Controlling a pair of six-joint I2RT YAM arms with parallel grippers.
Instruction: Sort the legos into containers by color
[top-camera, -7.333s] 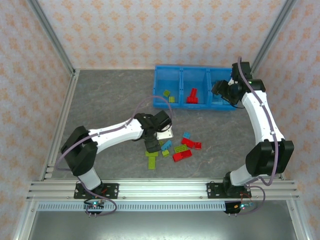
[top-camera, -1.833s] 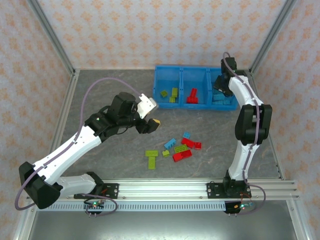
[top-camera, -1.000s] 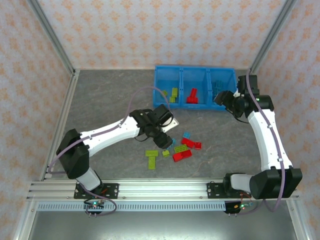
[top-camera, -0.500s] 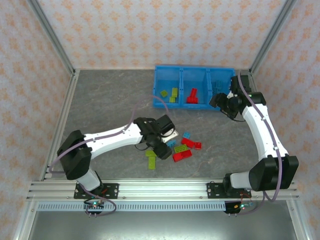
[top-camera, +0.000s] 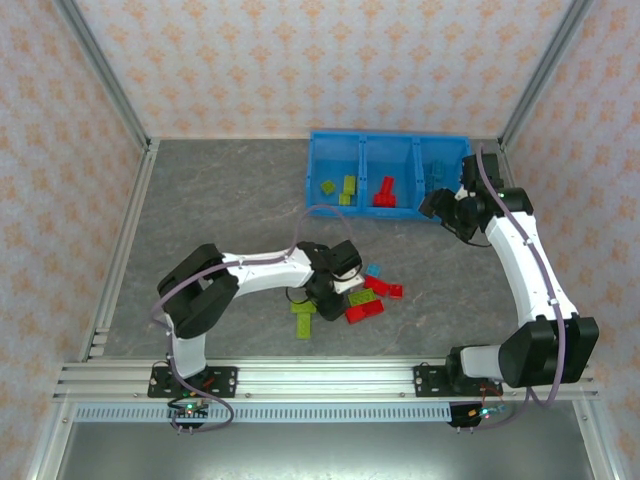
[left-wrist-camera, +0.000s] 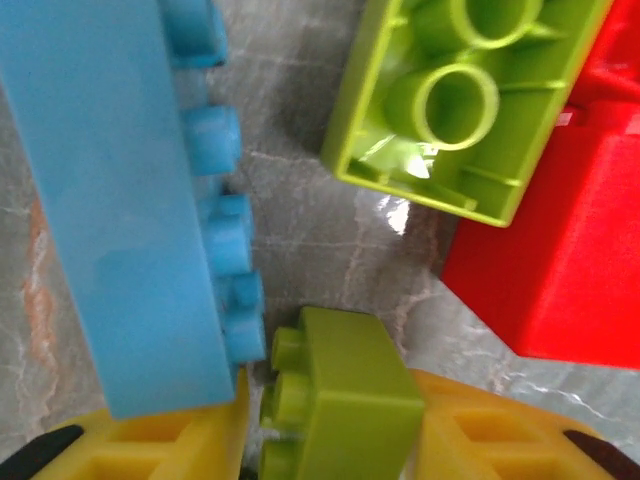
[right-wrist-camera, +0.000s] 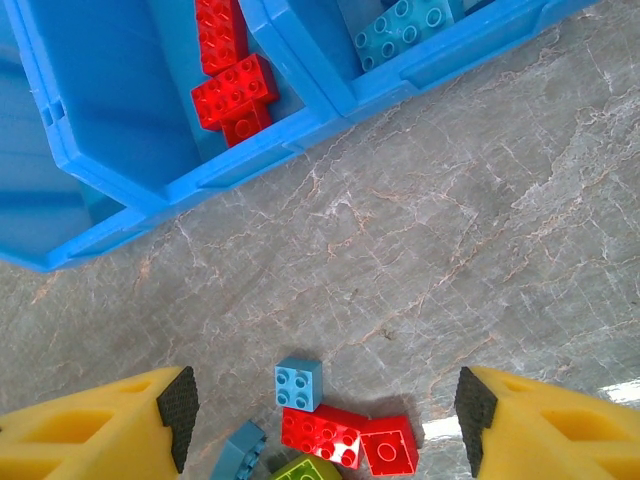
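The bright blue bin stands at the back, with yellow-green legos in its left compartment, red ones in the middle and light blue ones on the right. Loose legos lie mid-table: a blue one, red ones and a yellow-green T-shape. My left gripper is down in this pile, closing on a small yellow-green brick. A long light blue brick lies beside it. My right gripper hangs open before the bin, over bare table.
An upside-down yellow-green brick and a red brick lie just beyond the left fingers. Aluminium rails run along the near edge and patterned walls enclose the table. Bare grey surface spreads left of the bin.
My left gripper came back from beside the bin and dropped into the loose pile, closing round a yellow-green brick. My right gripper drew out of the right compartment and now hovers in front of the bin.
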